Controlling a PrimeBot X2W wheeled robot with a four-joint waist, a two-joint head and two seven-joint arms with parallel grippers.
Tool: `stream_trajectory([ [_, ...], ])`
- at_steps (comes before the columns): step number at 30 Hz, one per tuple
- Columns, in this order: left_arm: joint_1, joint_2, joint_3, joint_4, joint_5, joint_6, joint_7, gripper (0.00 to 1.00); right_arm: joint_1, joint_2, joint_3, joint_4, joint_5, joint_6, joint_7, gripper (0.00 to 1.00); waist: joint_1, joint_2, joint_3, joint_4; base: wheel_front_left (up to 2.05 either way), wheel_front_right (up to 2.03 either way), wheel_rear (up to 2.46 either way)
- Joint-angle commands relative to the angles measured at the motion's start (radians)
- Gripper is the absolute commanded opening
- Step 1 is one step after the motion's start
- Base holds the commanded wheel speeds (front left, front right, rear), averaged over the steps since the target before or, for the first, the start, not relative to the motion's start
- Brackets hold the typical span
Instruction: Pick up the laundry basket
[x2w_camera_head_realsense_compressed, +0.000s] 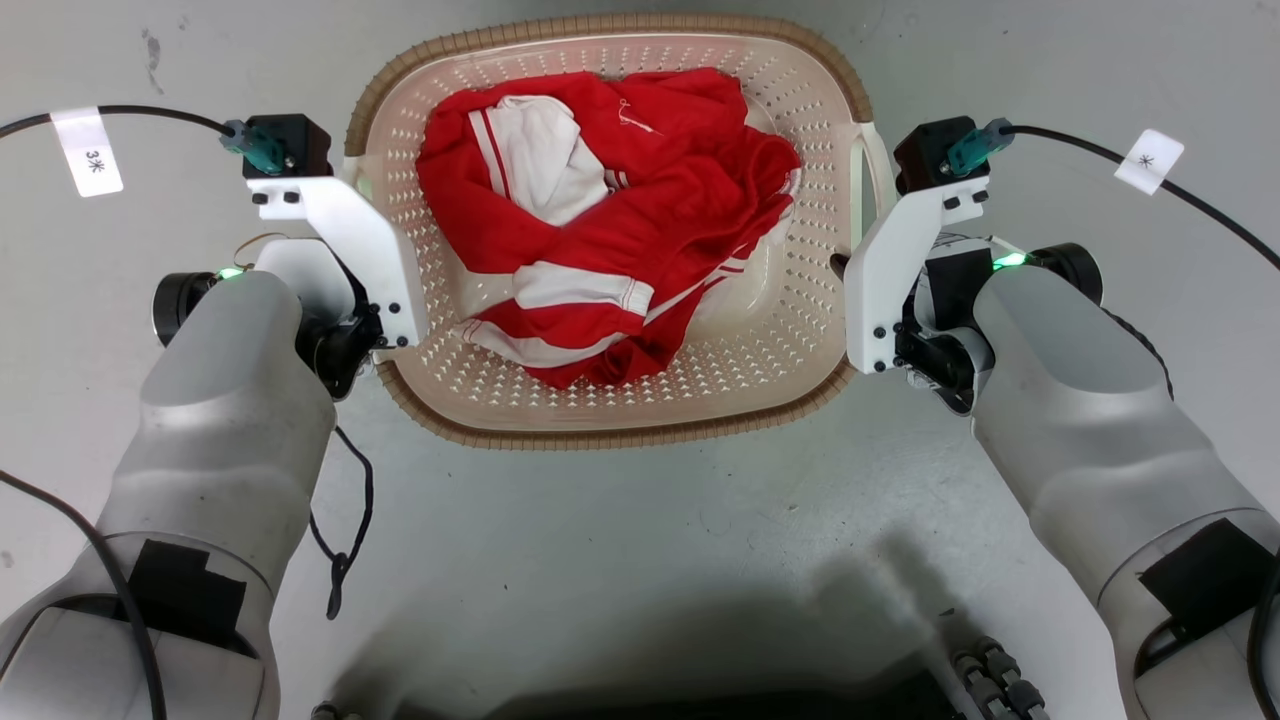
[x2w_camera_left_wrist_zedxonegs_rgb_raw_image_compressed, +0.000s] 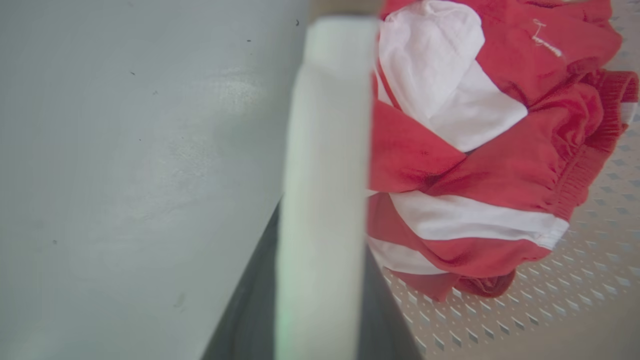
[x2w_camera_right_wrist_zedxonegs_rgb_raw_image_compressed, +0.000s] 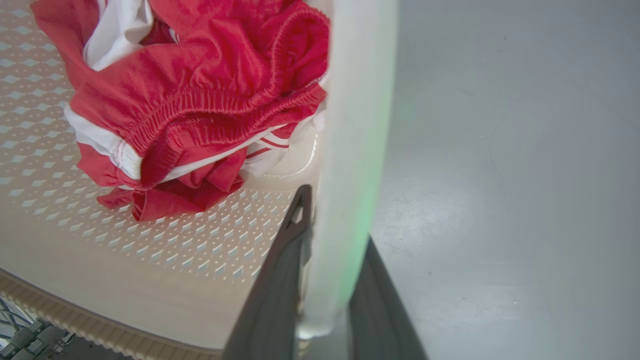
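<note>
The cream laundry basket (x2w_camera_head_realsense_compressed: 600, 435), with perforated walls and a brown woven-look rim, sits on the grey floor between my two arms. Red and white clothes (x2w_camera_head_realsense_compressed: 610, 220) lie bunched inside it. My left gripper (x2w_camera_head_realsense_compressed: 372, 345) is at the basket's left side. In the left wrist view its two dark fingers (x2w_camera_left_wrist_zedxonegs_rgb_raw_image_compressed: 245, 310) close on the white side handle (x2w_camera_left_wrist_zedxonegs_rgb_raw_image_compressed: 325, 175). My right gripper (x2w_camera_head_realsense_compressed: 878, 350) is at the basket's right side, and its fingers (x2w_camera_right_wrist_zedxonegs_rgb_raw_image_compressed: 275, 290) clamp the other white handle (x2w_camera_right_wrist_zedxonegs_rgb_raw_image_compressed: 357, 125). The left fingertips are hidden under the wrist mount in the head view, but a dark tip of the right gripper shows past its mount.
Bare grey floor (x2w_camera_head_realsense_compressed: 640, 560) surrounds the basket. Black cables with white tags (x2w_camera_head_realsense_compressed: 88, 150) run off from both wrists, and a loose cable (x2w_camera_head_realsense_compressed: 345, 540) hangs by my left forearm. My dark base (x2w_camera_head_realsense_compressed: 700, 700) lies at the bottom edge.
</note>
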Motion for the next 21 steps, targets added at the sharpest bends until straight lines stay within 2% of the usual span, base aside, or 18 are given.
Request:
stream_trajectory([
  [1,-0.004,0.004,-0.008,-0.005,-0.006,0.000,0.006,0.00,-0.006,0.006,0.009,0.000,0.005,0.003,0.004,0.00,-0.0001,0.0000,-0.003,0.001,0.00,0.00,0.00],
  [10,0.022,-0.002,-0.053,-0.006,-0.067,0.000,0.108,0.00,0.015,0.007,0.059,-0.003,0.058,0.003,0.081,0.00,-0.0001,0.0000,-0.069,-0.002,0.00,0.00,0.00],
  [21,0.087,-0.046,-0.096,0.006,-0.147,-0.002,0.261,0.00,0.073,0.012,0.118,0.003,0.136,0.004,0.222,0.00,-0.0001,0.0000,-0.248,-0.001,0.00,0.00,0.00],
])
